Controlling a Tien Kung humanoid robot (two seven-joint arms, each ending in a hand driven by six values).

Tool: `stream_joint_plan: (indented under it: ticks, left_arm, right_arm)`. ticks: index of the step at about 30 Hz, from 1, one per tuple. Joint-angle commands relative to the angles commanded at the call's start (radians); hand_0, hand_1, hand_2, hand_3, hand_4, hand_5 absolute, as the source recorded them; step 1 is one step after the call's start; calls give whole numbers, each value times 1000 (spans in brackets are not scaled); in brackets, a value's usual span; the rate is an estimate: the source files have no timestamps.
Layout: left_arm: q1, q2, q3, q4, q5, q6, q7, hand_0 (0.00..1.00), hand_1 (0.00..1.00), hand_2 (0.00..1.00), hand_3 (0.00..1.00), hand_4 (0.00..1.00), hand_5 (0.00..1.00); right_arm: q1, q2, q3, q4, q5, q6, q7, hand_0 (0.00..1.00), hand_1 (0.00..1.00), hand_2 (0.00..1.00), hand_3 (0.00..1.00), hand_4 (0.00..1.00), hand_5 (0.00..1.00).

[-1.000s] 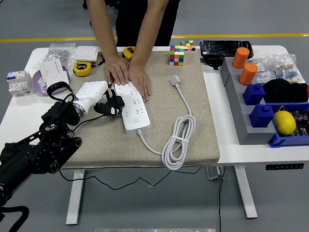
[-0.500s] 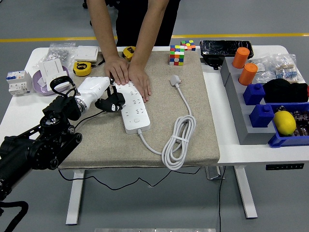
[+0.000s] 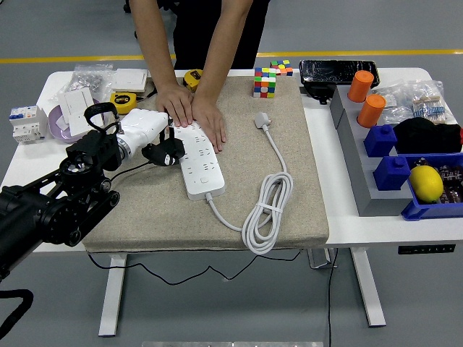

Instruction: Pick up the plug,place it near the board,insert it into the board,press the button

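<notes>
A white table (image 3: 340,217) carries a beige mat (image 3: 239,195) across its middle. On the mat lies a white board (image 3: 199,163), a long power strip, running from the person's hands down toward the near edge, with its white cable (image 3: 271,202) looped to the right and ending in a loose plug head (image 3: 262,120). A person stands at the far side, both hands (image 3: 192,112) pressed flat on the board's far end. The left arm (image 3: 51,210) reaches in from the lower left; its hand (image 3: 155,141) sits at the board's left edge, fingers clamped on a black plug (image 3: 170,153) that touches or hangs just over that edge, which I cannot tell. Grey and blue bins (image 3: 394,163) line the right side, holding orange cylinders (image 3: 365,97) and a yellow lemon (image 3: 426,182). A colour cube (image 3: 265,82) stands at the mat's far edge.
</notes>
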Motion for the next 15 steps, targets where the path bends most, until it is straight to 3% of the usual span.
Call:
stream_joint_plan:
  ticks: [15]
  left_arm:
    - [-2, -8, 38, 7, -5, 5, -3, 741, 674, 467, 418, 449, 2]
  right_arm:
    - [0, -2, -1, 0, -4, 1, -1, 618, 582, 612, 537, 883, 589]
